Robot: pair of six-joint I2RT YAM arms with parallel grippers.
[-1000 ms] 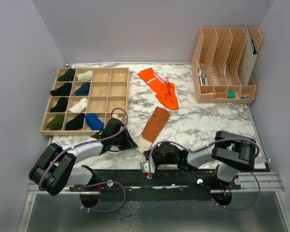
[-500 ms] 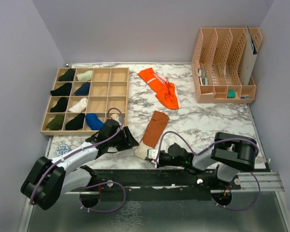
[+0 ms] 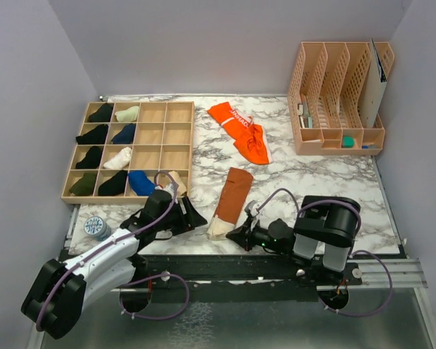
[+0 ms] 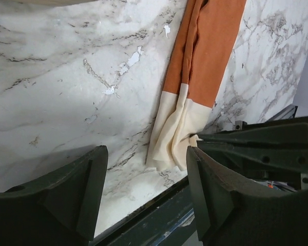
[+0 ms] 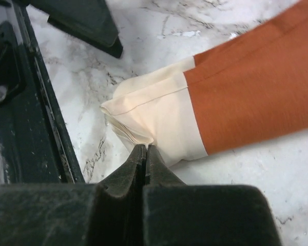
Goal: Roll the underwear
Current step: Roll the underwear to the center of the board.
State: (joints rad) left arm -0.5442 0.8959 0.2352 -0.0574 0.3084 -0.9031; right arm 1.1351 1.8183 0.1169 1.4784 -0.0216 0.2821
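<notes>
The rust-brown underwear (image 3: pixel 232 190) lies folded into a long strip near the table's front edge, its cream waistband (image 5: pixel 154 115) at the near end. My right gripper (image 5: pixel 145 147) is shut, its tips pinching the near edge of that waistband, where the cloth gathers into small folds. My left gripper (image 4: pixel 146 154) stands open just left of the waistband (image 4: pixel 174 138), with marble and the cream end in view between its fingers. In the top view the left gripper (image 3: pixel 195 216) and right gripper (image 3: pixel 237 234) flank the cream end. The orange underwear (image 3: pixel 240 131) lies spread out at the back centre.
A wooden compartment tray (image 3: pixel 154 149) with several small fabric bundles sits at the left. A peach file organiser (image 3: pixel 338 98) stands at the back right. A small round blue-and-white object (image 3: pixel 96 227) lies by the front left corner. The black front rail (image 4: pixel 159 215) runs just below the waistband.
My left gripper has opened, letting go of the cream end, and its arm has swung down and left. My right gripper has shifted right and closed on the waistband's near edge.
</notes>
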